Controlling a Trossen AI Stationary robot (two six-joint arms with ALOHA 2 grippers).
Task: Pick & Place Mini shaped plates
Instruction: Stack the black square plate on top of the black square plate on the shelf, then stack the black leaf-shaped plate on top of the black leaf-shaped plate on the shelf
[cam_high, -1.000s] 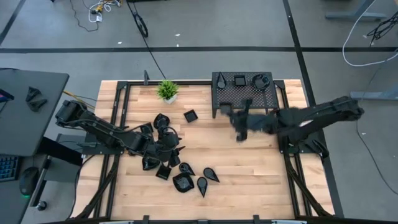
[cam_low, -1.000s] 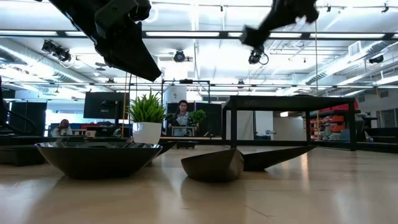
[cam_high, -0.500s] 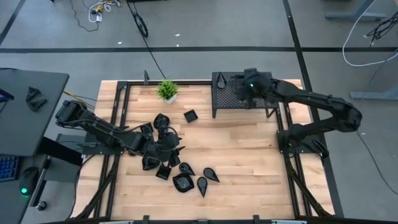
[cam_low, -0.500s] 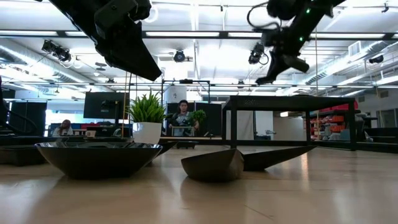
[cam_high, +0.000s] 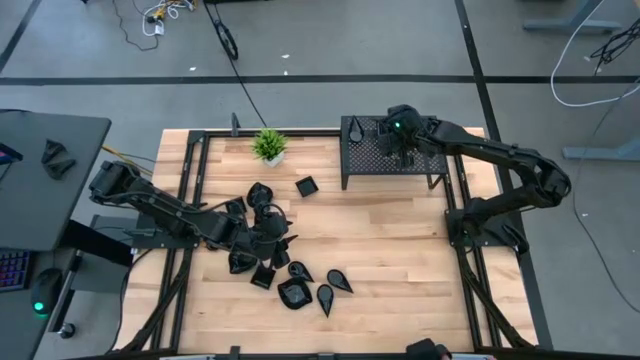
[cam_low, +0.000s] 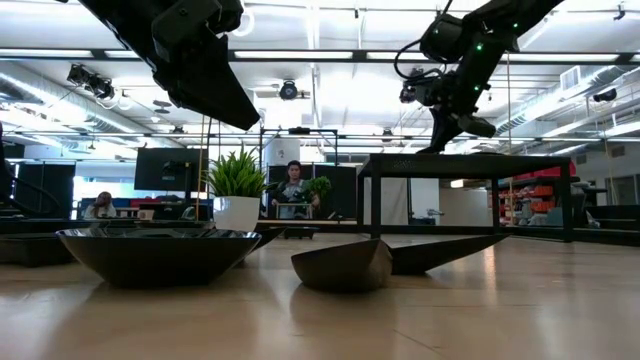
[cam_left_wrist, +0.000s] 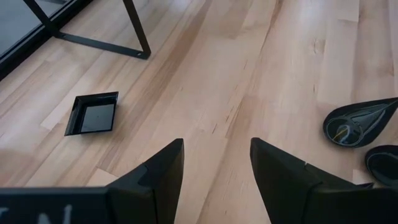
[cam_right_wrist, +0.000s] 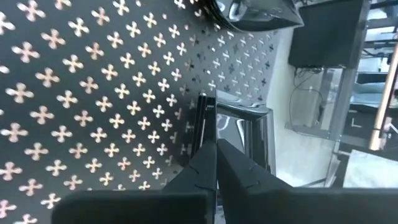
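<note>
Right claw over the rack with a plate pinched edge-on; left claw idle above the pile.

Right gripper (cam_high: 400, 143) hangs over the black perforated rack (cam_high: 430, 160), fingers nearly together on the thin rim of a square mini plate (cam_right_wrist: 245, 134); the pinch on the edge likely keeps the glossy dish from slipping and lets it go down flat on the mesh. In the right wrist view another dish (cam_right_wrist: 261, 15) sits on the mesh farther ahead of the fingers. Left gripper (cam_left_wrist: 214, 180) hovers over bare wood with jaws well apart, holding nothing; a square plate (cam_left_wrist: 93, 115) lies ahead and to one side of it, a teardrop plate (cam_left_wrist: 360, 121) to the other. The loose plates (cam_high: 295, 290) cluster on the table beside it, well apart from the rack, presumably awaiting pickup. The potted plant (cam_high: 269, 146) stands clear of both claws.
</note>
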